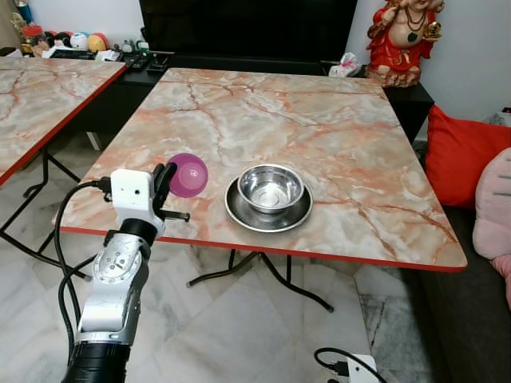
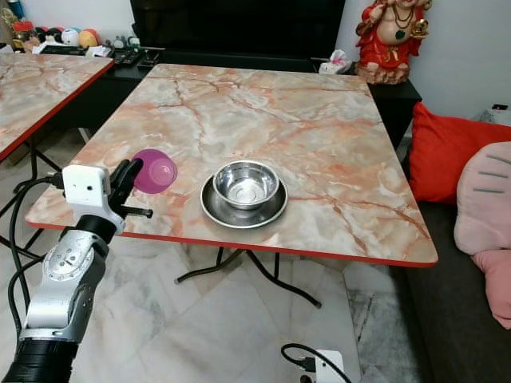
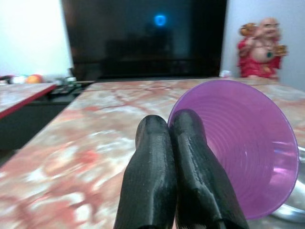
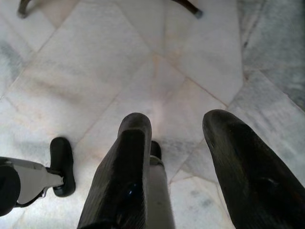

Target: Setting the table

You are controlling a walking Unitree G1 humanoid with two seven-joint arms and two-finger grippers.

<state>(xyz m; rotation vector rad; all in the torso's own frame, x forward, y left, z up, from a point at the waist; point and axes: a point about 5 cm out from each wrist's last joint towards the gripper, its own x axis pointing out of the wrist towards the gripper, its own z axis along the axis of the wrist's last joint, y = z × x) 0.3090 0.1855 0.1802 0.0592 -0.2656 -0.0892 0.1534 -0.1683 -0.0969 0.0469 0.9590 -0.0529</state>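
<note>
My left gripper [image 1: 169,177] is shut on the rim of a purple plastic cup [image 1: 188,175], holding it tilted on its side well above the near left part of the marble table [image 1: 319,128]. In the left wrist view the two black fingers [image 3: 167,157] pinch the cup [image 3: 243,143] wall, its mouth facing the camera. To the cup's right a steel bowl [image 1: 271,187] sits in a steel plate [image 1: 241,215] near the table's front edge. My right gripper [image 4: 178,143] hangs open over the tiled floor.
A second marble table [image 1: 40,88] stands to the left. Behind the table is a dark TV cabinet with remotes [image 1: 144,60] and a red statue [image 1: 403,40]. A sofa with red [image 1: 463,152] and pink cushions [image 1: 495,207] lies right.
</note>
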